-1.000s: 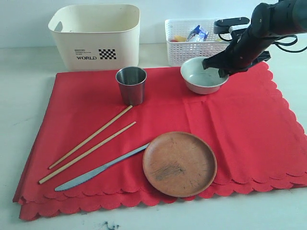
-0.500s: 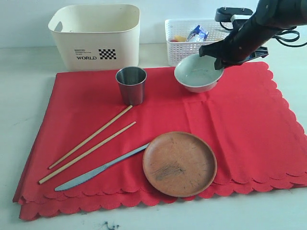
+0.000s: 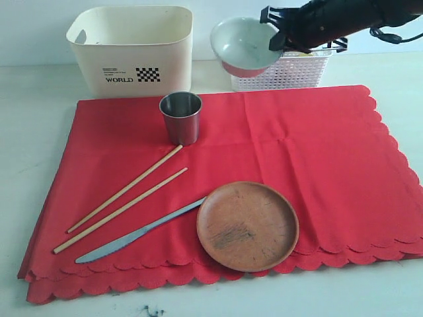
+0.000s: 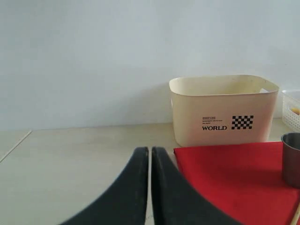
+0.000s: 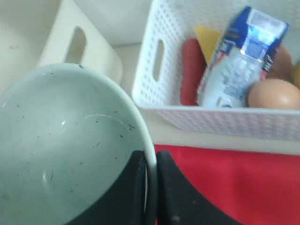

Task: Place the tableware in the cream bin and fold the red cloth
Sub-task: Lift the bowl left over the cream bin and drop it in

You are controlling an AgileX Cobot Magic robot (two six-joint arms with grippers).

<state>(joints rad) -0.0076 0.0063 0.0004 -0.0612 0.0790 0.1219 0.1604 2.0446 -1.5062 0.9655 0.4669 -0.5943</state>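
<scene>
Bowl (image 3: 242, 45) hangs tilted in air, rim pinched by right hand (image 3: 273, 41), near cream bin (image 3: 132, 53).

cream bin (image 3: 135, 56) mouth open, steel cup (image 3: 180, 119) standing just before it

The left gripper (image 4: 150, 150), jaws pressed together, hangs short of the cream bin (image 4: 220, 112). The red cloth (image 4: 234, 180) lies before the bin, with a steel cup (image 4: 291, 159) on it.
</scene>
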